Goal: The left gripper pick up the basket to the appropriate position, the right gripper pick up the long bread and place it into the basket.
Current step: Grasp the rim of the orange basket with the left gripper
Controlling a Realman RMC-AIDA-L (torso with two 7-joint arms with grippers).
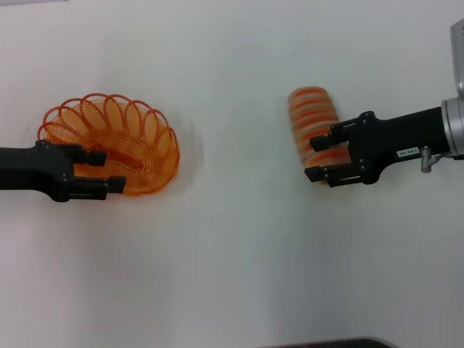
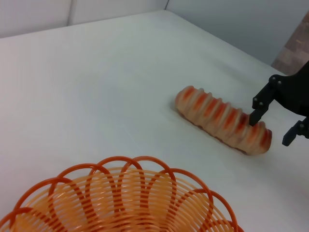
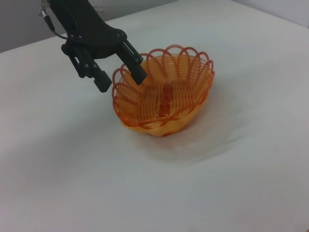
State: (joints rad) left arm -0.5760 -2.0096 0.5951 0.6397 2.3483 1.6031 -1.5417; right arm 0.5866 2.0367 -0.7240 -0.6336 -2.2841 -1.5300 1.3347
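Observation:
The orange wire basket (image 1: 116,130) sits on the left of the white table and stands upright. My left gripper (image 1: 112,172) is at its near-left rim and is open. One finger is inside the basket (image 3: 169,96) and the other outside, so the left gripper (image 3: 121,82) straddles the rim. The long bread (image 1: 312,109) lies on the right, a tan loaf with orange ridges. My right gripper (image 1: 311,158) is open over its near end. In the left wrist view one finger of the right gripper (image 2: 269,131) touches the bread (image 2: 217,116) close to that end and the other sits just past it.
Bare white tabletop (image 1: 239,239) lies between the basket and the bread. Grey walls (image 2: 231,19) border the table's far edges. A dark edge (image 1: 326,344) shows at the bottom of the head view.

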